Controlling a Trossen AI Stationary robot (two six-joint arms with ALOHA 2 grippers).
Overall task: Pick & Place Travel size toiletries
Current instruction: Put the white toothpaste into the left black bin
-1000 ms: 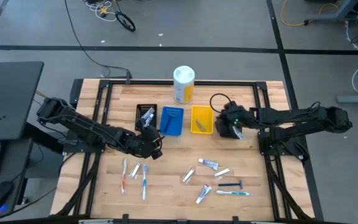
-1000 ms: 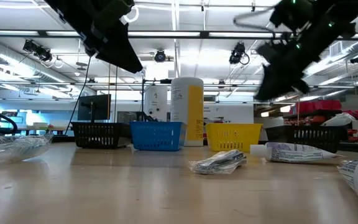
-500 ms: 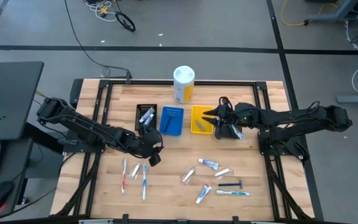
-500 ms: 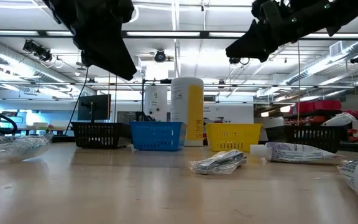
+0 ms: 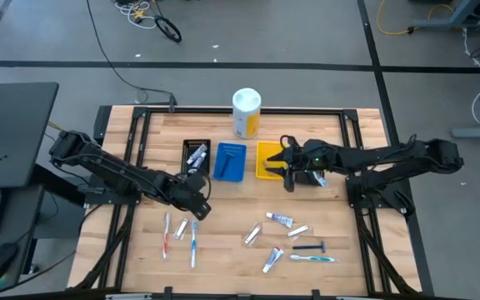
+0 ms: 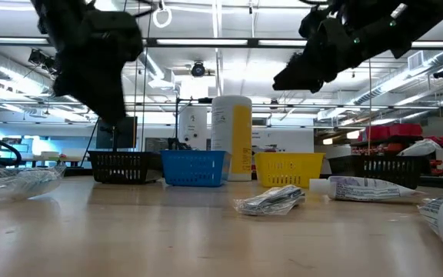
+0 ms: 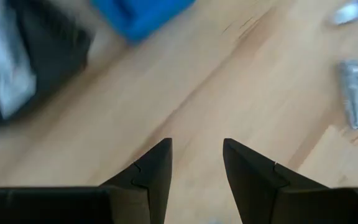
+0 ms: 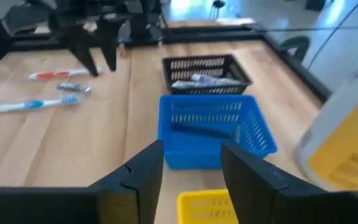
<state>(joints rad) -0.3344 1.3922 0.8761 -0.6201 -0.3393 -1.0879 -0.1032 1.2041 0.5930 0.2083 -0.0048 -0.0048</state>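
Right gripper (image 5: 285,162) has shifted further left since a second ago and now hangs over the yellow bin (image 5: 268,160); fingers parted a little, nothing between them. Left gripper (image 5: 197,207) has drifted slightly toward the near edge, just in front of the black bin (image 5: 195,155); fingers also slightly apart and empty, bare wood beneath them in its wrist view.

Around the grippers: blue bin (image 5: 230,161) sits between black and yellow bins, all three in a row. White-and-yellow canister (image 5: 246,112) stands behind them; printing on its label too small to read.

Toiletries: silver tubes already in the black bin. On the table near the left gripper, a red toothbrush (image 5: 167,234), a small tube (image 5: 181,229) and a blue toothbrush (image 5: 194,242). Further right, tubes (image 5: 280,219), a dark razor (image 5: 309,247) and a teal toothbrush (image 5: 312,258).

Open wood lies between the bins and the scattered items; table (image 5: 223,208) edges framed by dark rails.
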